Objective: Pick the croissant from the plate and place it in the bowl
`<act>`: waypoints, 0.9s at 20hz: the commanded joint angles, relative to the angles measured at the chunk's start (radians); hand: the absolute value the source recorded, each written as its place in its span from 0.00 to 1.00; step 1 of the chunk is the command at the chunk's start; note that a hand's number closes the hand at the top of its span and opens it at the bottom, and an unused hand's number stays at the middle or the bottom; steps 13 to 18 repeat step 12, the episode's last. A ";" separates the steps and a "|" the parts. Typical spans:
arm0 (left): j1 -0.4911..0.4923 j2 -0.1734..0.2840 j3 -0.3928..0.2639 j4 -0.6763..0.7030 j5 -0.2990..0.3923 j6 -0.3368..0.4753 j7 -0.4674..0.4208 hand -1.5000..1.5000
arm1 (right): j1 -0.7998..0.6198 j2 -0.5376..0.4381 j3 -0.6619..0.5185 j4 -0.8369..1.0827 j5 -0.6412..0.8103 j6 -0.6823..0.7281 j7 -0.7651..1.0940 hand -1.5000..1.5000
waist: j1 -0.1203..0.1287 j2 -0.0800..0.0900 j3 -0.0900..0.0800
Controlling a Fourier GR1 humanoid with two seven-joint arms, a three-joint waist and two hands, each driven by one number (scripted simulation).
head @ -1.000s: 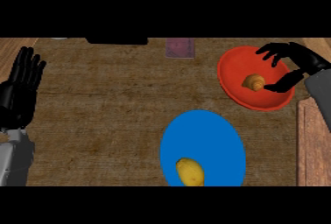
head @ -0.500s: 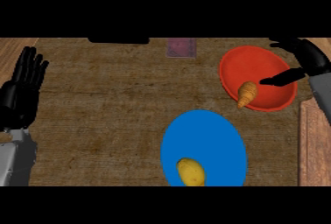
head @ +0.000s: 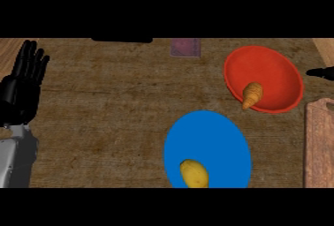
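On the worktop [head: 104,114], toward the far right, stands a red bowl [head: 274,66], and the croissant [head: 252,94] lies across its near-left rim, wide end inside the bowl, tapered end out over the edge. Nearer the robot sits a blue plate [head: 209,137] carrying a yellow, potato-like item [head: 194,174] at its near edge. A wooden board [head: 320,141] runs along the right border, and a small pinkish object [head: 185,47] lies at the far edge.

Right hand [head: 321,71]: only a dark tip shows at the right border, apart from the bowl and holding nothing that can be seen; whether its fingers are spread or curled cannot be told. Left hand [head: 20,88]: resting at the left edge, fingers straight and pointing away from the robot, empty.

Orientation of the croissant: its long axis runs roughly near-to-far with a slight lean, the narrow tip pointing toward the robot and a little left, the broad end pointing into the bowl's middle.

Assessment of risk: the croissant appears balanced on the rim rather than settled on the bowl's floor. In my judgement it could tip outward and slide onto the worktop if the overhanging tip carries enough of its weight, or if the bowl is nudged. Placement should not be counted as secure while the tip projects past the rim. Any corrective touch from the right side could also push it further out over the left edge
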 commanded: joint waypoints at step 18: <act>-0.003 0.008 0.008 0.002 0.019 -0.027 -0.021 0.50 | 0.152 -0.244 -0.107 0.048 -0.093 0.251 -0.087 0.00 | 0.025 0.019 0.008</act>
